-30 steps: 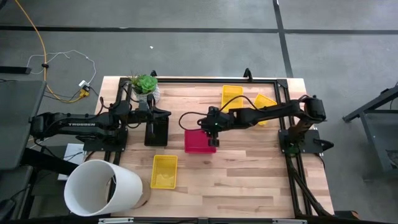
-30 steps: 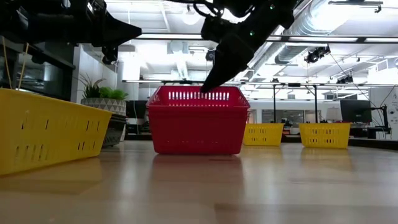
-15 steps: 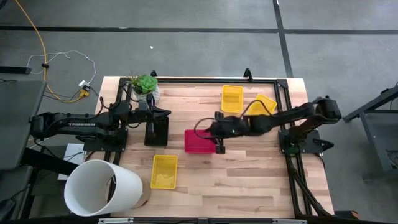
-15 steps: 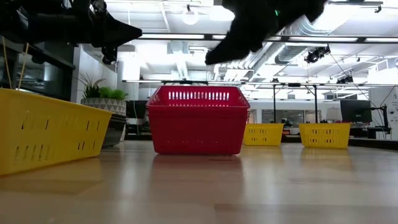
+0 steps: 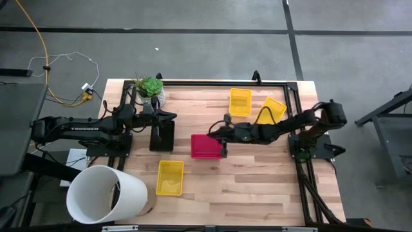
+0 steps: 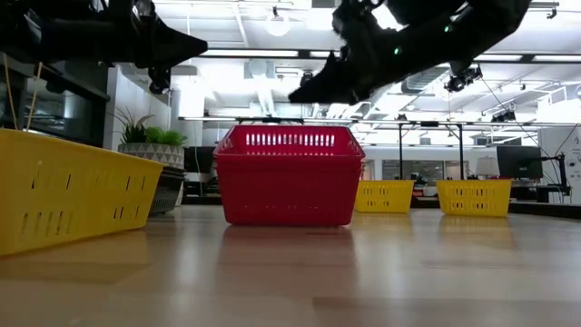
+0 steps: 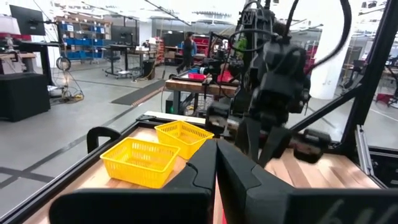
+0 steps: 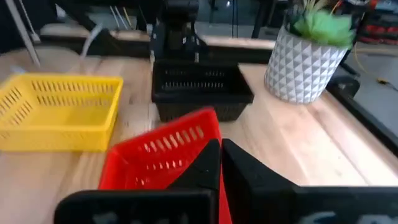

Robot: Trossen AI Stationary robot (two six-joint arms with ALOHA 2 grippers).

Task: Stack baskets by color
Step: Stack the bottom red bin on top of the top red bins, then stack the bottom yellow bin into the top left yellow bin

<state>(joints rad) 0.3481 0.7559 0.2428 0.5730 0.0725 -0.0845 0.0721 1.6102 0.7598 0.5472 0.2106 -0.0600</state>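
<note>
Overhead: red basket (image 5: 205, 146) near the middle of the table (image 5: 257, 187), taken here as the landmark. Right gripper (image 5: 223, 137) just over its right edge, fingers pressed together, nothing held. Left gripper (image 5: 162, 117) to the left of the red basket, over a black basket (image 5: 162, 136), fingers likewise shut and empty. One yellow basket (image 5: 170, 177) in front and to the left of the red one; two more, a square-set yellow basket (image 5: 240, 102) and a tilted yellow basket (image 5: 271, 110), behind and to the right. Potted plant (image 5: 150, 89) behind and to the left, white bucket (image 5: 106, 194) far to the front left.

Table-level: red basket (image 6: 288, 174) upright on the wood, right gripper (image 6: 313, 90) hanging above its rim, apart from it. Near yellow basket (image 6: 68, 186) large at its left; two far yellow ones (image 6: 474, 196) to its right.

Left wrist: closed fingers (image 7: 214, 168) in the foreground, two yellow baskets (image 7: 140, 160) beyond, right arm (image 7: 273, 93) ahead.

Right wrist: closed fingers (image 8: 217, 168) just above the red basket (image 8: 165, 155); past it the black basket (image 8: 199, 90), a yellow basket (image 8: 59, 112) and the plant pot (image 8: 308, 65).
</note>
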